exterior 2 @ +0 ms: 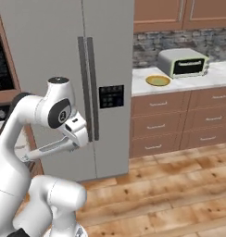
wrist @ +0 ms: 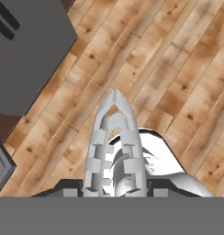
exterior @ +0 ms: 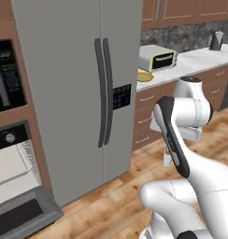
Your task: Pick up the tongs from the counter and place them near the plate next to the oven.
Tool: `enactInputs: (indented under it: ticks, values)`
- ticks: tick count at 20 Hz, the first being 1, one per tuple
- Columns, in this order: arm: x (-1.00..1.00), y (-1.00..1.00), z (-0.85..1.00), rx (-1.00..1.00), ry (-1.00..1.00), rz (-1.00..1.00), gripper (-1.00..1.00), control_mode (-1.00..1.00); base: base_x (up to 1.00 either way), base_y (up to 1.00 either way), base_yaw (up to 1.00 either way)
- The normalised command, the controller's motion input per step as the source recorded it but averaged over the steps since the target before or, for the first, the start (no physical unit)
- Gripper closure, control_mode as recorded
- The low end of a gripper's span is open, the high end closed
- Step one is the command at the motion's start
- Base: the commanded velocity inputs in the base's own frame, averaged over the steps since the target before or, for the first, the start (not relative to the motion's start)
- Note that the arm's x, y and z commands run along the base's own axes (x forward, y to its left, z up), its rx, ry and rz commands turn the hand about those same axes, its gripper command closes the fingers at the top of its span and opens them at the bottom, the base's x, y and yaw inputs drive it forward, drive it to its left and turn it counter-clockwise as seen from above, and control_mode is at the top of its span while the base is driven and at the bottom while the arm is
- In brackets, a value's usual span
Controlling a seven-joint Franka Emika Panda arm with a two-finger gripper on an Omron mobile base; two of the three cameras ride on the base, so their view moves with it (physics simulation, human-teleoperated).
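Note:
My gripper is shut on the tongs, silvery-grey with two ridged arms that meet at a tip pointing away over the wooden floor. In the right base view the gripper hangs in front of the fridge, well above the floor, with the tongs sticking out to the left. The plate, orange-rimmed with a pale green centre, lies on the counter just left of the white toaster oven. Both stand far from the gripper. In the left base view the plate and oven are at the upper right.
A tall grey fridge stands straight ahead, just left of the white counter with its brown drawers. A built-in wall oven with its door open is at the left. A dark jug stands far along the counter.

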Motion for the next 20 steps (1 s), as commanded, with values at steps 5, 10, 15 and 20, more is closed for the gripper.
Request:
enactInputs:
  ticks: [5,10,15,20]
  values:
    - [0.0,0.0,0.0,0.0,0.0,0.0,1.0,1.0,1.0,-0.81,-0.21]
    - [0.0,0.0,0.0,0.0,0.0,0.0,1.0,1.0,1.0,-0.81,-0.2]
    - [0.0,0.0,0.0,0.0,0.0,0.0,1.0,1.0,1.0,-0.75,-0.07]
    - [0.0,0.0,0.0,0.0,0.0,0.0,1.0,1.0,1.0,-0.59,0.1]
